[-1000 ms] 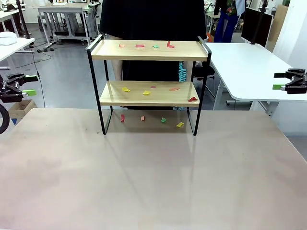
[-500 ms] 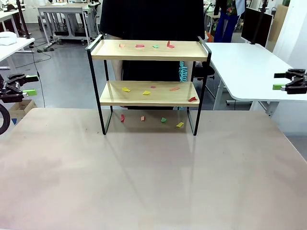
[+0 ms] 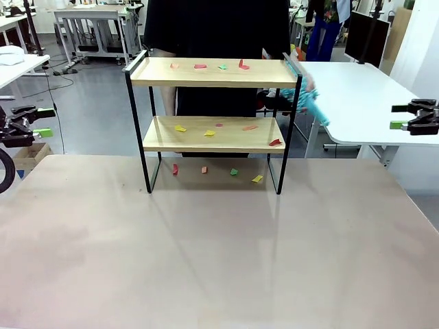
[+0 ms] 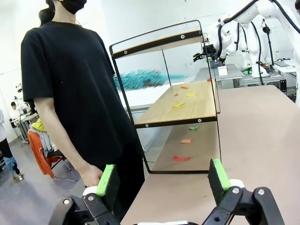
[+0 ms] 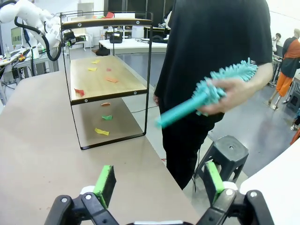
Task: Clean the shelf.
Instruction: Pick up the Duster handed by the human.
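1. At the left edge of the front view, the left gripper (image 3: 44, 121) hangs above the table's far corner. Its jaws are spread wide with nothing between them.
2. In the upper left, white desks (image 3: 89, 14) on metal legs stand on a grey floor (image 3: 96, 103).
3. The table (image 3: 219, 260) takes up the lower frame. Its top is matt beige-pink and bare across the front.
4. In the centre, towards the table's far side, the shelf (image 3: 212, 140) stands upright on its black legs. Small red, yellow, green and orange paper scraps (image 3: 200, 66) lie on both boards and on the table beneath.
5. Behind the shelf stands a person (image 3: 216, 27) in a black shirt.
6. Just right of the shelf's top corner is a blurred teal duster (image 3: 310, 104). The right wrist view shows it gripped in the person's hand (image 5: 232, 96).
7. Further right is a white desk (image 3: 350, 96), with a dark monitor (image 3: 363, 38) in the upper right.
8. At the right edge, the right gripper (image 3: 396, 116) has its jaws wide apart and empty.
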Robot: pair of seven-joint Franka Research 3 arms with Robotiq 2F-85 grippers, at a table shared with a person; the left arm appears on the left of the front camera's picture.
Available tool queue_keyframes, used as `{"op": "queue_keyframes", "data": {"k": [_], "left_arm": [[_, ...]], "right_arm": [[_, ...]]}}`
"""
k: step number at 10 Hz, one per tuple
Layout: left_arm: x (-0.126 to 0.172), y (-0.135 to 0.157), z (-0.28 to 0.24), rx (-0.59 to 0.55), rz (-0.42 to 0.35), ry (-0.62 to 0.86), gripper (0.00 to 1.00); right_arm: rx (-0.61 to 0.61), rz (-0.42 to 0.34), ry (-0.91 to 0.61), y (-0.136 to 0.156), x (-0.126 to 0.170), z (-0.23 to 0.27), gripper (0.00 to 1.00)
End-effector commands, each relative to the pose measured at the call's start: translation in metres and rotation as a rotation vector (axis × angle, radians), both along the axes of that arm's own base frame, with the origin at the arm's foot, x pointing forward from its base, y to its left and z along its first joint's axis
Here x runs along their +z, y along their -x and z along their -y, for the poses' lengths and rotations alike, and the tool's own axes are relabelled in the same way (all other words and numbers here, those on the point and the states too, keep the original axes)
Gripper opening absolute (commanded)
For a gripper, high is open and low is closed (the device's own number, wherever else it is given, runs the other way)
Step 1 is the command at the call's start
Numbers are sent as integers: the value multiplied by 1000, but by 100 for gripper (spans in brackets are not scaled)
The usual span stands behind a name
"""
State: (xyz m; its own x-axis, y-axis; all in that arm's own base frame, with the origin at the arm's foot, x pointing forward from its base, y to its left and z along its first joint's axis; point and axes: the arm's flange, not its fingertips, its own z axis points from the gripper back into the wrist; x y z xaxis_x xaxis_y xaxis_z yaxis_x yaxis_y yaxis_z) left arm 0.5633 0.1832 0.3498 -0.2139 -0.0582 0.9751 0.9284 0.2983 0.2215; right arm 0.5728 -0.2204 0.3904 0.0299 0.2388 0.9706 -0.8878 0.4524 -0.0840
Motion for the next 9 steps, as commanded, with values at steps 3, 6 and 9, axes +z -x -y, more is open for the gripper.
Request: {"op": "queue_keyframes", "data": {"k": [3,6,9], "left_arm": [[2,0,0,2,5,-2,100],[2,0,0,2,5,-2,100],[2,0,0,2,5,-2,100]], "right_arm": [[1,2,0,0,1,-1,100],[1,2,0,0,1,-1,100],[1,2,0,0,1,-1,100]]}}
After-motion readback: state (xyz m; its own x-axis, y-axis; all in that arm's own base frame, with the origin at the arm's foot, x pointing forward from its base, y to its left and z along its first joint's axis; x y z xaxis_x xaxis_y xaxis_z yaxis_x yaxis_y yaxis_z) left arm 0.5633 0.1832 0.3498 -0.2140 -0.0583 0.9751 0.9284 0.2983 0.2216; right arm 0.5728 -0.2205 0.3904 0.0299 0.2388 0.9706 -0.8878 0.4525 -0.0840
